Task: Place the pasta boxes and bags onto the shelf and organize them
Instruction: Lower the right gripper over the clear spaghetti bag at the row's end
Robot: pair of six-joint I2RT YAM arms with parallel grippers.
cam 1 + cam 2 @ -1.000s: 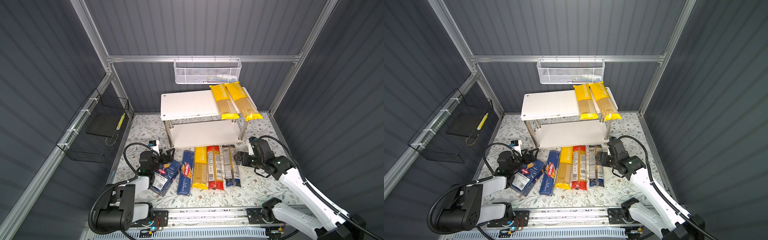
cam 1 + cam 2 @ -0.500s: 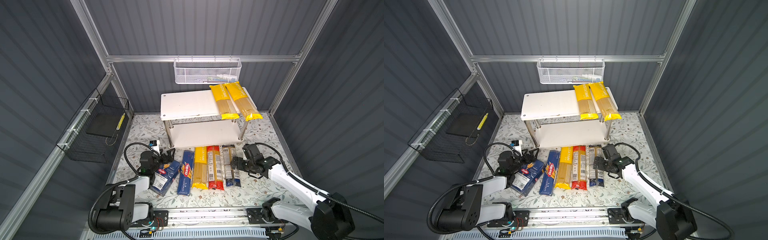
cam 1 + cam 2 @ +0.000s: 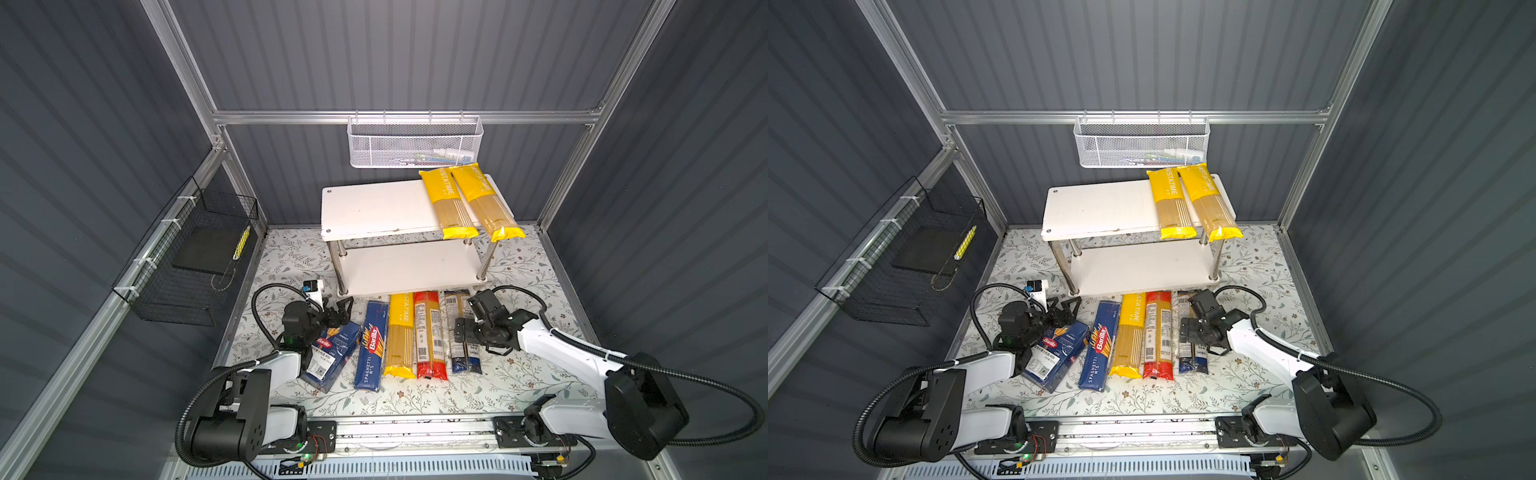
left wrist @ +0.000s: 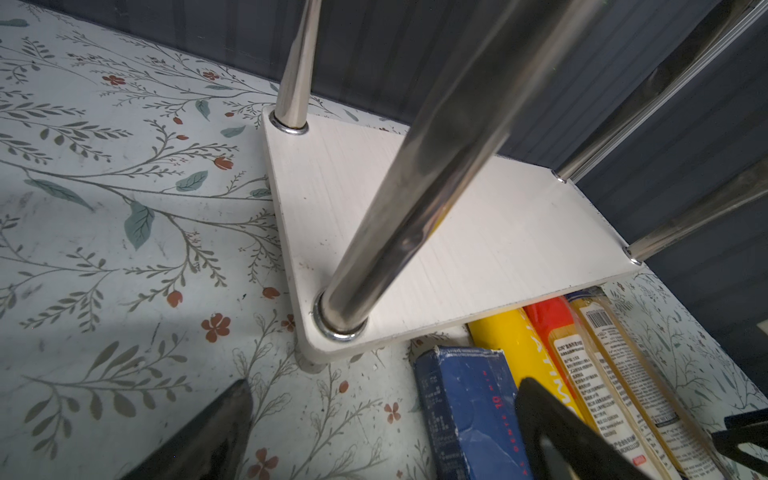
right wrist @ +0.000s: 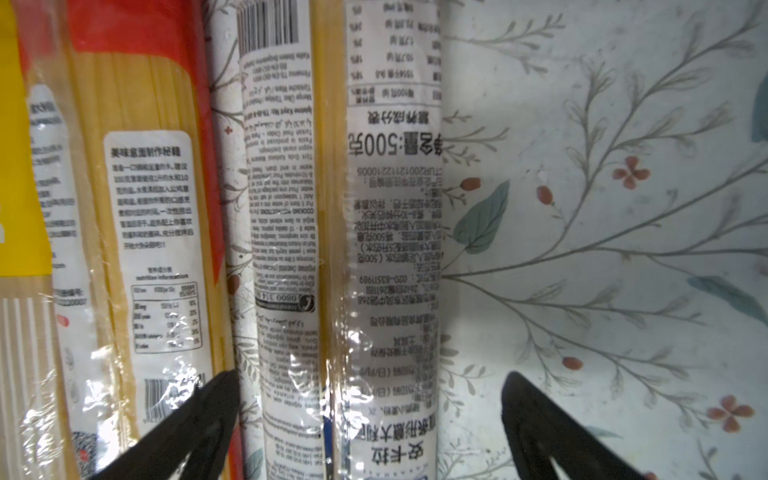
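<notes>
The shelf [image 3: 374,208] carries two yellow bags [image 3: 446,203] [image 3: 484,203] on the right of its top board. The lower board [image 4: 478,249] is bare. On the floor in front lie the wide Barilla box [image 3: 332,353], the narrow spaghetti box [image 3: 372,345], a yellow bag [image 3: 401,336], the red-ended bag [image 3: 428,336] and the blue-ended bag [image 3: 465,357]. My right gripper [image 5: 372,376] is open low over the blue-ended bag [image 5: 353,208], one finger on each side of it. My left gripper [image 4: 382,399] is open near the shelf's front left post, holding nothing.
A white mesh basket [image 3: 415,141] hangs on the back rail above the shelf. A black wire basket [image 3: 187,266] hangs on the left wall. The right arm's cable [image 3: 519,291] loops close to the shelf's front right post. Grey walls close in three sides.
My right gripper has swung down and left from beside the shelf's right post onto the blue-ended bag, and its jaws have widened. The left arm has moved slightly to the right.
</notes>
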